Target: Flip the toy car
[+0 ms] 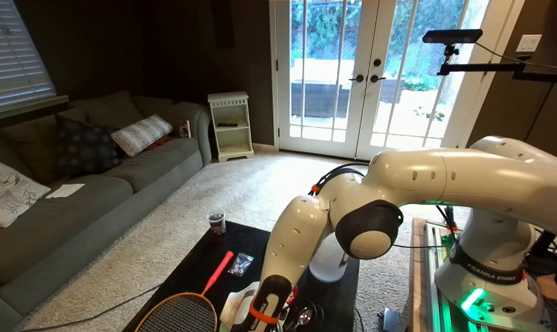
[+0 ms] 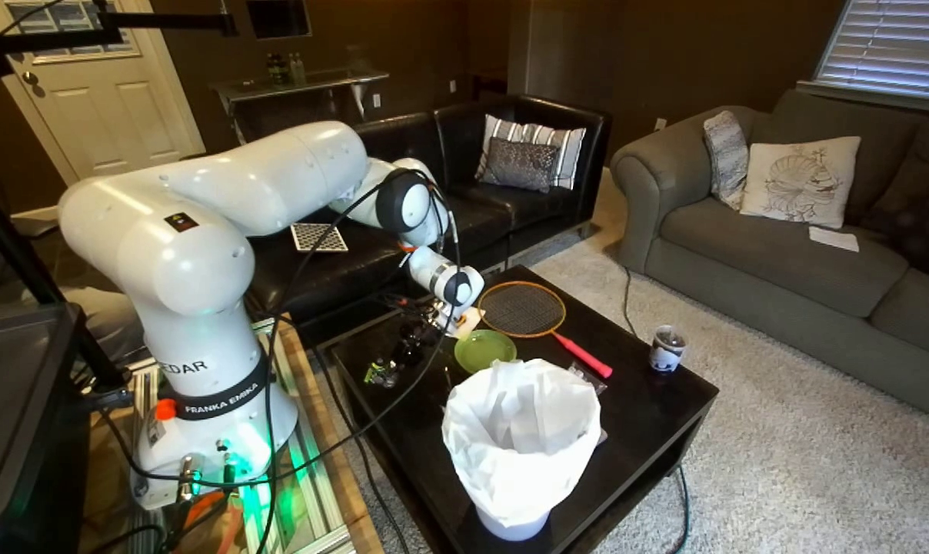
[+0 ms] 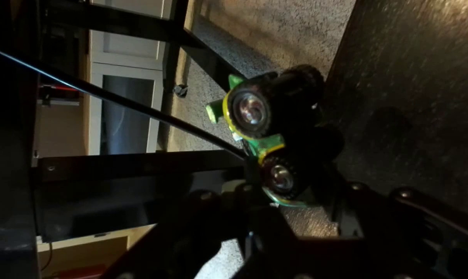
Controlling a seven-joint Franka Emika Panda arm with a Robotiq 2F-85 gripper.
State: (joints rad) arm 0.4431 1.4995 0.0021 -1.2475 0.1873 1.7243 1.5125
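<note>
Evidently, the gripper (image 3: 294,180) is set for reorienting the toy car (image 3: 270,145): its jaws stand partly apart, one on the body side and one on the wheel side, with part of the car between them. The spacing suggests a firm hold on the car, although the contact itself is lost in shadow. In an exterior view the toy car (image 2: 377,374) is near the edge of the low table (image 2: 641,415) that faces the robot base, and the gripper is tipped well away from vertical. Such a tilt would serve to turn the car without releasing it. In the wrist view the wheel hubs are directed toward the camera, the car being on its side; whether any wheel touches cannot be determined. The green bowl (image 2: 486,352) and badminton racket (image 2: 522,309) lie to one side, and the lined bin (image 2: 511,469) stands well apart, presumably to keep them outside the rotation. Lowering should be slow, since a tilted car may roll on contact.
</note>
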